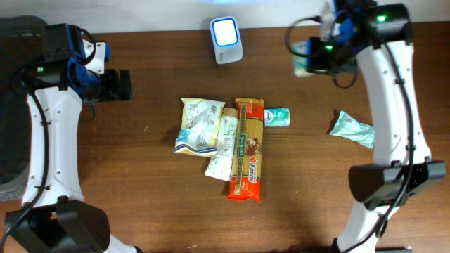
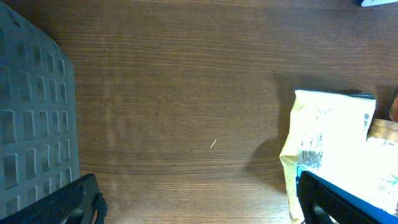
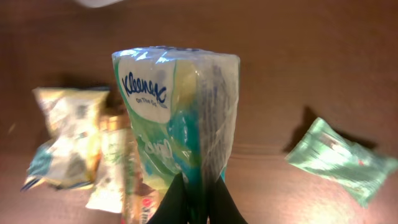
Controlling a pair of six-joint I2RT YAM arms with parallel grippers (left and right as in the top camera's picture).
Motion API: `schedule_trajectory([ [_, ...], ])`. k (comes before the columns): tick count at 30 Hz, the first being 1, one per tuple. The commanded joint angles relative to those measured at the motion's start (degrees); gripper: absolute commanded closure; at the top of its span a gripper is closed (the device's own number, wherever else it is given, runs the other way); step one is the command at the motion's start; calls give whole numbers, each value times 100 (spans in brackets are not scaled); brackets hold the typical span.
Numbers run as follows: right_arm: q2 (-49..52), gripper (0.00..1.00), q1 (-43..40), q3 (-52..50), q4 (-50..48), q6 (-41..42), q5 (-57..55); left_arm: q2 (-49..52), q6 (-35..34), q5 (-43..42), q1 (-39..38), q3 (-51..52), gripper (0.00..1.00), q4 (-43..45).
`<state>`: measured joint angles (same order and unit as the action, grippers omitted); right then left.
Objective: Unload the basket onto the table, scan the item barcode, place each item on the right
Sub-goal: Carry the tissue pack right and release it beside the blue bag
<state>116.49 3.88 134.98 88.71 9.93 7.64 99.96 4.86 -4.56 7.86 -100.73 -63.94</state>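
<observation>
Overhead shows our right claw (image 1: 313,56) clenched on the Kleenex pack (image 1: 301,65), held near the lit scanner (image 1: 226,39) but apart from it, so we judge the pickup done and the scan itself left. Left wrist shows our left claw (image 2: 199,208) spread wide, empty, over the surface (image 2: 186,93). Right wrist shows the pack pinched at one end, no barcode visible to us.

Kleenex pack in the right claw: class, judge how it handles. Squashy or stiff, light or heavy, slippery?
Probably squashy: the Kleenex pack narrows where the right claw pinches it. Likely light for its size, since a pinch at one end carries it. Its glossy, creased film may be slippery.
</observation>
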Motion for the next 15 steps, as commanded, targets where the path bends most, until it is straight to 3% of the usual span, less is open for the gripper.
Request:
schedule_trajectory([
  [1,308,96,-861,-629,269,136,181,-57,-55,-59,20,-48,1,0],
  [5,326,96,-1810,-2802,-1008,155,181,-57,-55,-59,20,-48,1,0],
  [8,326,96,-2188,-3836,-2192,160,184,-57,-55,-59,20,-48,1,0],
  [10,326,79,-2382,-4059,-2446,157,186,-57,-55,-61,20,-48,1,0],
  [12,323,54,-2422,-4035,-2385,146,363,-57,-55,-59,20,-48,1,0],
  [15,313,44,-2387,-3523,-1655,-118,767,-57,-55,-59,20,-48,1,0],
])
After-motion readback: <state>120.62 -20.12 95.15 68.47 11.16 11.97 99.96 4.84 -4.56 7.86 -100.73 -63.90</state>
